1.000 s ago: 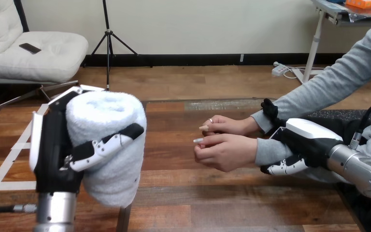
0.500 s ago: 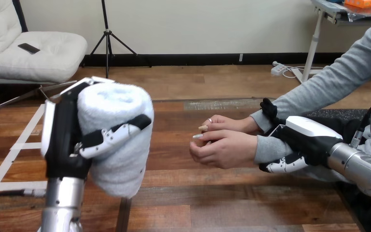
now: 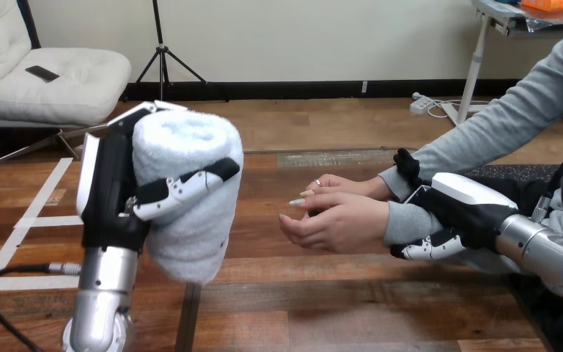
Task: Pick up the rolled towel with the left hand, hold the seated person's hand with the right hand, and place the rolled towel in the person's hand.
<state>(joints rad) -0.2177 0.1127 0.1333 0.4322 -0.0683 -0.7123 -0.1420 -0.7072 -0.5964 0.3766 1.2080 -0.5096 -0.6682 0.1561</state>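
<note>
Brown wooden worktop (image 3: 322, 293) runs across the scene from left to right, with white tape lines (image 3: 29, 220) on its left part. At the left, the robot's silver left forearm stands nearly upright, and the left hand (image 3: 110, 198) at its top is closed round the rolled towel (image 3: 190, 220), its thumb lying across the near face of the roll. This white rolled towel stands on end, leaning slightly, lifted clear of the worktop and well apart from the person's hands to its right. From the right edge the right arm reaches in, and the right hand (image 3: 462, 213) is wrapped round the person's wrist (image 3: 407, 224) in its grey sleeve, fingers curling under the sleeve from the near side. Beyond that wrist, the person's nearer hand (image 3: 337, 224) is held above the worktop, loosely cupped toward the towel. Their farther hand (image 3: 344, 187) lies just behind it, touching it.
</note>
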